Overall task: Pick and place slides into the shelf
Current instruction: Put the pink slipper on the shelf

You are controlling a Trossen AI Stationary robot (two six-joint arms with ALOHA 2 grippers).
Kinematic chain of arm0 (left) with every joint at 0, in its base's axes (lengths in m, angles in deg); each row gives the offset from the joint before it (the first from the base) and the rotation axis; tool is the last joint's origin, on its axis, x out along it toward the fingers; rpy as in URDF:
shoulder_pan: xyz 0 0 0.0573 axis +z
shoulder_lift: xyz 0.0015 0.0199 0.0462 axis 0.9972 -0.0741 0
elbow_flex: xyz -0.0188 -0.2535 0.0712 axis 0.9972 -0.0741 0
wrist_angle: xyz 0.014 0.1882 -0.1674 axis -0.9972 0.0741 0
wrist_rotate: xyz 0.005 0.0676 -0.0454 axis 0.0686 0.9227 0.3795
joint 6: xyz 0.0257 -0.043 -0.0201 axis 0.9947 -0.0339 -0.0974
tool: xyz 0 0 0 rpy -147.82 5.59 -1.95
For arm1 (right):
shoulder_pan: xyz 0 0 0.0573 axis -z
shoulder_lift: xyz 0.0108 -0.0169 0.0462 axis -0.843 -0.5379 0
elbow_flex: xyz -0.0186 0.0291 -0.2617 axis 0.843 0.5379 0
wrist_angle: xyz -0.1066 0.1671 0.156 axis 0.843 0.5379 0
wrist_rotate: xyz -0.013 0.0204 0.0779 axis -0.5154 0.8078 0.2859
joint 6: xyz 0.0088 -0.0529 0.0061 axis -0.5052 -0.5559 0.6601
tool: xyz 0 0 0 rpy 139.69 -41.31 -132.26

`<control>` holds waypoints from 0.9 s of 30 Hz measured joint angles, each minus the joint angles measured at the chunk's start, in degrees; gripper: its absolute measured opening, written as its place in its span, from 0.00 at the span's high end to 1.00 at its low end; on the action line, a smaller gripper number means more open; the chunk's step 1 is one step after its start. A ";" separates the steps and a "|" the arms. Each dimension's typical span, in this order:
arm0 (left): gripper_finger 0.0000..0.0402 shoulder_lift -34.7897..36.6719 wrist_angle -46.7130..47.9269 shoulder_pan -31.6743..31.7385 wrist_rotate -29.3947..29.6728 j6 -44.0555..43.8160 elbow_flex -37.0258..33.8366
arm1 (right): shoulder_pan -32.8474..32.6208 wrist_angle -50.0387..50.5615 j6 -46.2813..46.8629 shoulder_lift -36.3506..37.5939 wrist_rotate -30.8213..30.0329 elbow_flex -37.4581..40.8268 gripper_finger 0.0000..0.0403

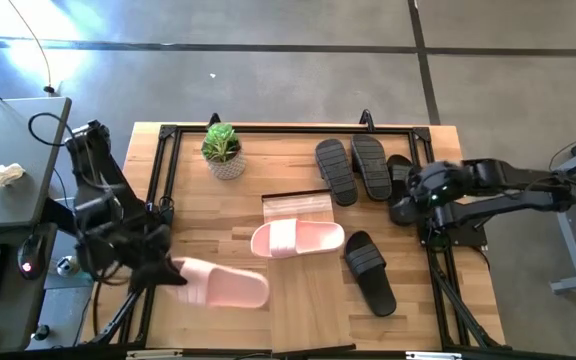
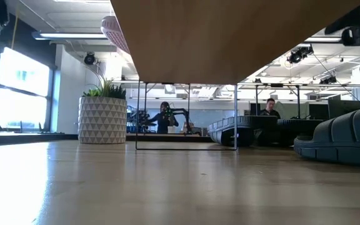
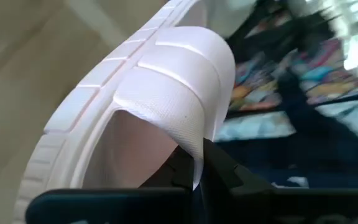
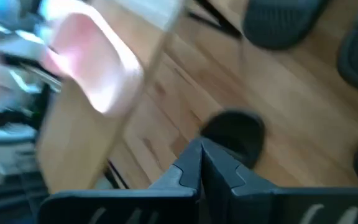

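Observation:
My left gripper (image 1: 168, 268) is shut on a pale pink slide (image 1: 223, 283), which is held up over the table's near left part and shows high up in the low view (image 2: 114, 30). A second pink slide (image 1: 296, 238) lies sole down on the shelf's light-wood plank top (image 1: 313, 310). Two black slides (image 1: 335, 170) (image 1: 370, 165) lie at the far side. Another black slide (image 1: 370, 270) lies right of the shelf. My right gripper (image 1: 400, 212) hangs shut and holding nothing near the table's right edge. My left gripper (image 3: 197, 177) pinches the edge of the pink slide's wide strap (image 3: 194, 149) between its two fingers, one finger under the strap and one on its outer face. The fingers come from the table's left side, slanting slightly down. The slide is lifted clear of the table.
A potted plant (image 1: 223, 150) stands at the far left of the table. A black metal frame (image 1: 158, 190) runs along the table's edges. A further black slide (image 1: 400, 172) lies by my right arm. Bare wood lies between the held slide and the shelf.

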 joint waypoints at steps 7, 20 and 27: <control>1.00 -3.44 -0.09 1.96 9.74 7.79 6.44 | -15.19 -6.83 0.75 -10.55 -6.30 -0.01 1.00; 1.00 -13.33 -9.68 21.65 -9.17 11.60 6.57 | -38.77 -29.24 5.97 -38.73 -16.92 0.00 1.00; 1.00 -14.93 -15.18 25.75 -18.30 14.92 6.58 | -41.19 -42.90 6.85 -47.79 -15.67 -0.12 1.00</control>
